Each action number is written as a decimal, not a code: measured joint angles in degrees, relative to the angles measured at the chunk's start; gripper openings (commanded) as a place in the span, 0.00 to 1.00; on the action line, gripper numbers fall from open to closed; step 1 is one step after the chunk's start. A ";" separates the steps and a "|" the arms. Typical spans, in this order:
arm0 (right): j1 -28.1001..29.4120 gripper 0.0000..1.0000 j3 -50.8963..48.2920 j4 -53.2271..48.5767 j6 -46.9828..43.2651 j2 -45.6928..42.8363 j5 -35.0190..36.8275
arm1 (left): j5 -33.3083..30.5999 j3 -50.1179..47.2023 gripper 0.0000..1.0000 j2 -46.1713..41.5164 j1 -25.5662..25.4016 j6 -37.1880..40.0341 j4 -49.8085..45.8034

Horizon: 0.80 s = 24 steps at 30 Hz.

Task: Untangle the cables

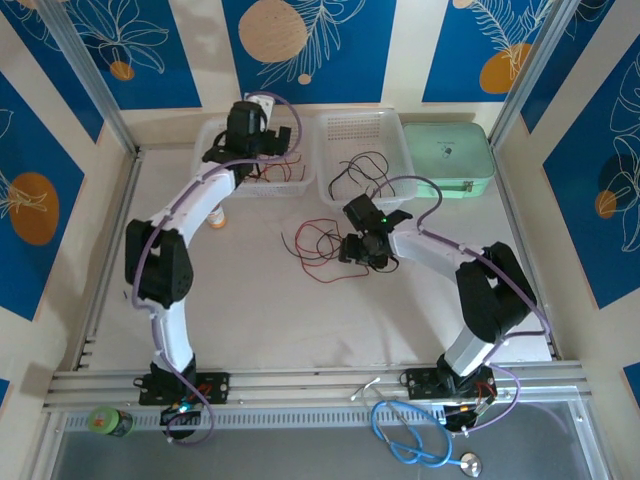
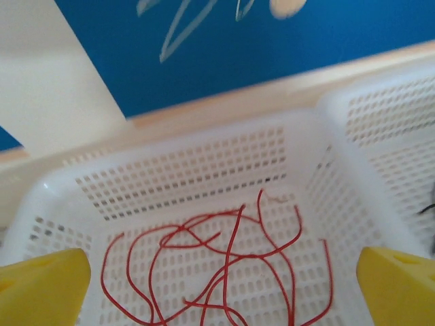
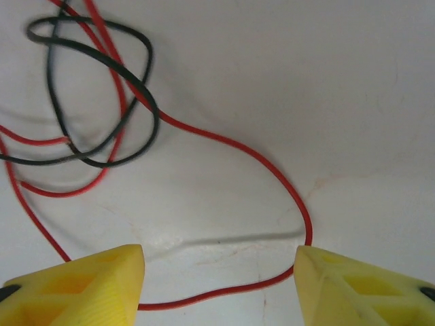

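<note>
Cables (image 1: 312, 240): a loose tangle of red and black wires is left on the bench (image 1: 250, 300), just beside the right claw.
Sorted red cables (image 2: 234, 238): these are heaped in the left basket (image 2: 183, 176).
Sorted black cables (image 1: 362, 170): these are lying inside the right basket (image 1: 365, 125).
Handling: the wires are judged light, limp and a little springy, so neighbours are easily dragged along.
Hold point: a clear run of the red loop (image 3: 268, 166), away from the black cable (image 3: 155, 112) crossing it, is preferred.
Right claw (image 3: 221, 275): it is held partly spread, astride the red loop, with nothing pinched.
Left claw (image 2: 224, 278): it is spread wide above the left basket, and nothing is held.
</note>
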 measured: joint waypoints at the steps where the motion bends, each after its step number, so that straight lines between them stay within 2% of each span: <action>1: 0.07 0.63 0.09 -0.72 1.92 0.61 -0.46 | 0.68 -0.04 1.00 -1.60 -0.02 -0.17 -0.37; 5: 0.13 0.65 0.31 -1.77 8.79 3.69 -3.58 | 3.17 -2.99 1.00 -7.63 -0.28 -0.87 -0.74; 11: 0.48 0.66 1.44 -2.16 16.41 8.07 -7.21 | 5.55 -9.03 1.00 -11.17 -0.57 -1.60 -2.64; 16: 1.14 0.64 2.08 -2.36 19.54 8.22 -7.96 | 7.87 -13.84 1.00 -13.99 -0.90 -1.79 -5.22; 24: 2.67 0.64 -0.33 -4.57 22.71 5.22 -6.93 | 10.88 -17.44 1.00 -23.91 -3.63 -2.99 -7.48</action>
